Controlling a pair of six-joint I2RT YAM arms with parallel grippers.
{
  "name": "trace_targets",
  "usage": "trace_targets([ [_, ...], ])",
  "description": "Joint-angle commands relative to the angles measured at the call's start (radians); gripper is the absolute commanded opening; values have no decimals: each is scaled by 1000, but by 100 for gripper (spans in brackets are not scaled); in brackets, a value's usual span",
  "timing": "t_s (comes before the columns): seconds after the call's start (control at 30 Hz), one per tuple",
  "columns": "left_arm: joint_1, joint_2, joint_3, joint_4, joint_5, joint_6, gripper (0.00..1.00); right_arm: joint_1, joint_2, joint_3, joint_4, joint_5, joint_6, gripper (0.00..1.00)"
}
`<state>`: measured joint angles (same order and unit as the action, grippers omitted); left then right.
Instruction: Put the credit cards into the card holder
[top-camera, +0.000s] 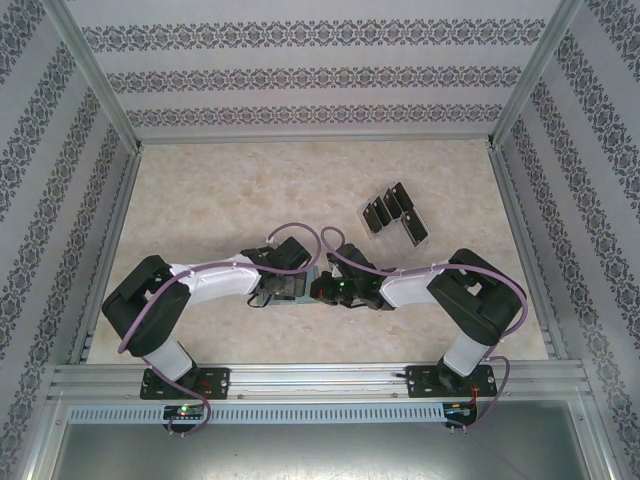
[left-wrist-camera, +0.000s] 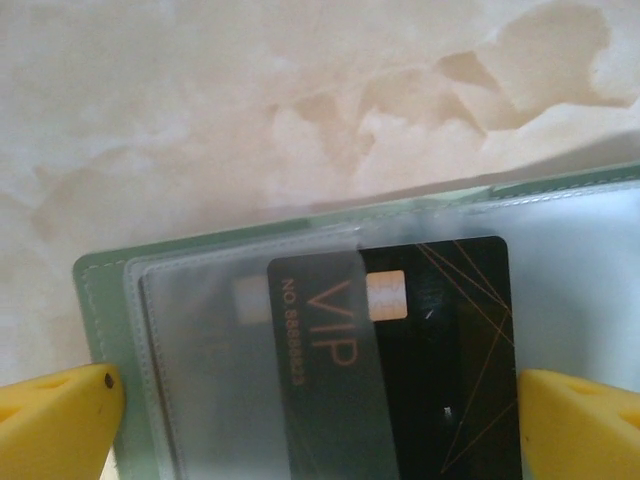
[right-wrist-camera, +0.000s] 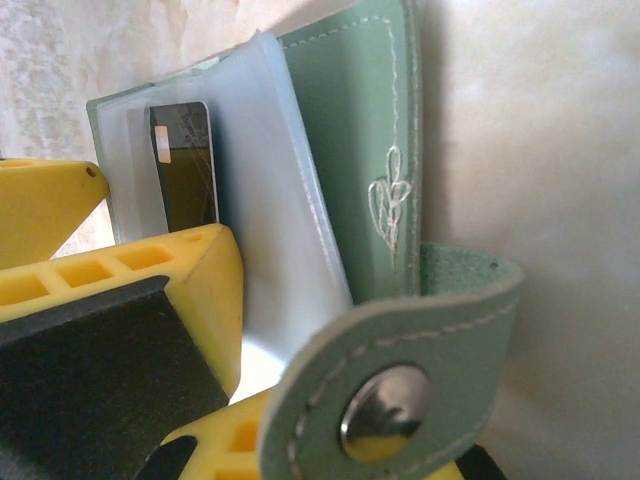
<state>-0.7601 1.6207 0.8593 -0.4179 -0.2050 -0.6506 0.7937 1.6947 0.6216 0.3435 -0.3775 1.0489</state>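
The sage-green card holder (left-wrist-camera: 100, 300) lies open under my left gripper (left-wrist-camera: 318, 430). A black credit card (left-wrist-camera: 440, 350) marked VIP sits half inside one of its cloudy sleeves. The left gripper's yellow fingertips (left-wrist-camera: 55, 420) stand wide apart on either side of the card, touching nothing. My right gripper (right-wrist-camera: 240, 365) is shut on the card holder (right-wrist-camera: 350, 130) near its snap tab (right-wrist-camera: 390, 400), holding one cover upright. The black card (right-wrist-camera: 185, 170) shows between the sleeves. From above, both grippers (top-camera: 285, 272) (top-camera: 325, 288) meet over the card holder (top-camera: 288, 292).
A clear slotted rack (top-camera: 412, 228) with several black cards (top-camera: 385, 210) stands on the marble table (top-camera: 220, 200) to the right of centre, beyond the right arm. Metal frame rails and patterned walls close in the table's sides and back.
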Motion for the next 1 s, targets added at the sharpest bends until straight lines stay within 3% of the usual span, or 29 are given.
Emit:
trace_targets([
  [0.0,-1,-42,-37,-51,-57,-22,100,-8,32,-14,-37,52,9,0],
  [0.97,57,-144,-62,-89,-104,-22,100,-12,18,9,-28,25,-8,0],
])
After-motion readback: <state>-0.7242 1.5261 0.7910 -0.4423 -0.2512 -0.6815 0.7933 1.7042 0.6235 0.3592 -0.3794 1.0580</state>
